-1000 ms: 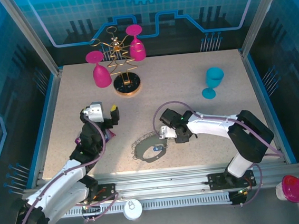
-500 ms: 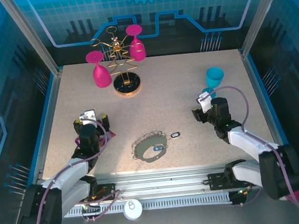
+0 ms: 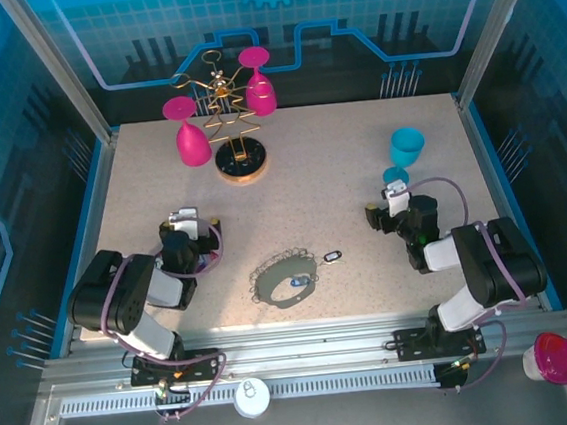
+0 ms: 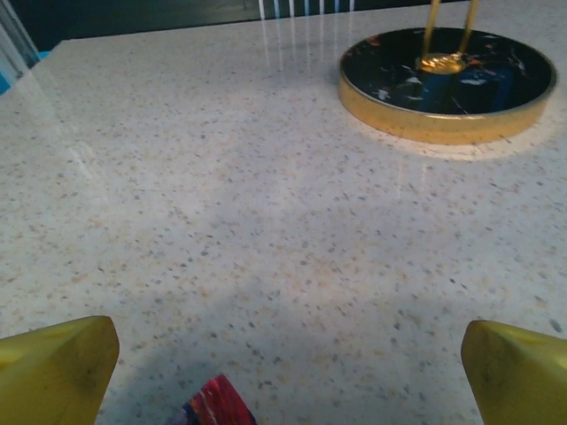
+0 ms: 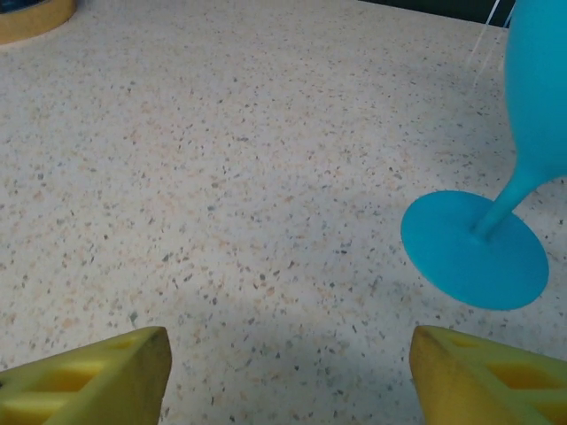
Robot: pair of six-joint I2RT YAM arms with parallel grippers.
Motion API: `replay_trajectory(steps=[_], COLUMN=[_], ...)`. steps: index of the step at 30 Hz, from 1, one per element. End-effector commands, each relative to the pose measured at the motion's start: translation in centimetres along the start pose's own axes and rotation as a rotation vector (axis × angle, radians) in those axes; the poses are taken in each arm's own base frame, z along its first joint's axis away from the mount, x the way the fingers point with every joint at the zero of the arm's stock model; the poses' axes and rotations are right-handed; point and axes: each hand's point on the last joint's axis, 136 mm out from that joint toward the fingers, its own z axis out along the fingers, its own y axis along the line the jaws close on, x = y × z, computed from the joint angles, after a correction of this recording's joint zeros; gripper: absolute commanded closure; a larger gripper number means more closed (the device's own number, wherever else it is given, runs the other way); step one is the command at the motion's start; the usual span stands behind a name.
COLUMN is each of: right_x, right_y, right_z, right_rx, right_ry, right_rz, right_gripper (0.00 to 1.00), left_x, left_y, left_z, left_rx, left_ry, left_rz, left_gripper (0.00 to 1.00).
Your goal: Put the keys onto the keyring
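1. Top external view: the large thin grey beaded metal keyring (image 3: 269, 271) is lying flat on the speckled pale table (image 3: 338, 157), near its near edge and roughly midway between the two arms.
2. The tiny silver key with the bright blue plastic head (image 3: 297, 282) is sitting inside the loop, against its near right side; I cannot tell whether it is threaded on.
3. The tiny silver key with the dark-rimmed oval head (image 3: 331, 259) is lying just right of the ring, outside the loop.
4. The left gripper (image 3: 193, 233) is resting low, well left of the ring and pointing far. In the left wrist view its yellow fingers (image 4: 53, 367) are standing wide apart with nothing between them.
5. The right gripper (image 3: 389, 209) is sitting well right of the ring. Its yellow fingers (image 5: 89, 376) are also spread wide, gripping nothing.
6. A turquoise plastic goblet (image 3: 405, 151) is standing upright just beyond the right gripper, apart from it.
7. At the far left, a gold wire glass rack on a round black base (image 3: 241, 162) is holding two magenta goblets (image 3: 188, 139) upside down.
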Motion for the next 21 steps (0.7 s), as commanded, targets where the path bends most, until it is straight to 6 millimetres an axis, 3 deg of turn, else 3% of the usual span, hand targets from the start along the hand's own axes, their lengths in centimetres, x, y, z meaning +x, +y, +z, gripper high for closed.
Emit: replay_trajectory(steps=[1, 5, 17, 18, 19, 21], right_x=[-3.6, -3.4, -3.5, -3.5, -3.5, -3.5], right_y=[-2.6, -3.6, -3.6, -3.6, -3.6, -3.6], right_z=[0.8, 0.9, 0.9, 0.9, 0.9, 0.9], right_rx=[0.096, 0.121, 0.120, 0.120, 0.120, 0.121], right_ry=[-0.086, -0.065, -0.067, -0.068, -0.069, -0.067], right_rz=[0.052, 0.087, 0.089, 0.088, 0.089, 0.088], right_gripper=[0.26, 0.22, 0.14, 0.12, 0.02, 0.00], left_x=[-4.0, -3.9, -3.5, -3.5, -3.5, -3.5], left_y=[1.6, 1.8, 2.6, 2.6, 2.6, 2.6], left_z=[1.1, 1.4, 2.7, 2.7, 2.7, 2.6], left_rx=[-0.083, -0.093, -0.048, -0.046, -0.047, -0.045], left_ry=[-0.097, -0.082, -0.003, -0.003, -0.004, -0.006], left_rz=[-0.066, -0.070, -0.142, -0.142, -0.142, -0.142], left_gripper=[0.01, 0.01, 0.01, 0.01, 0.01, 0.01])
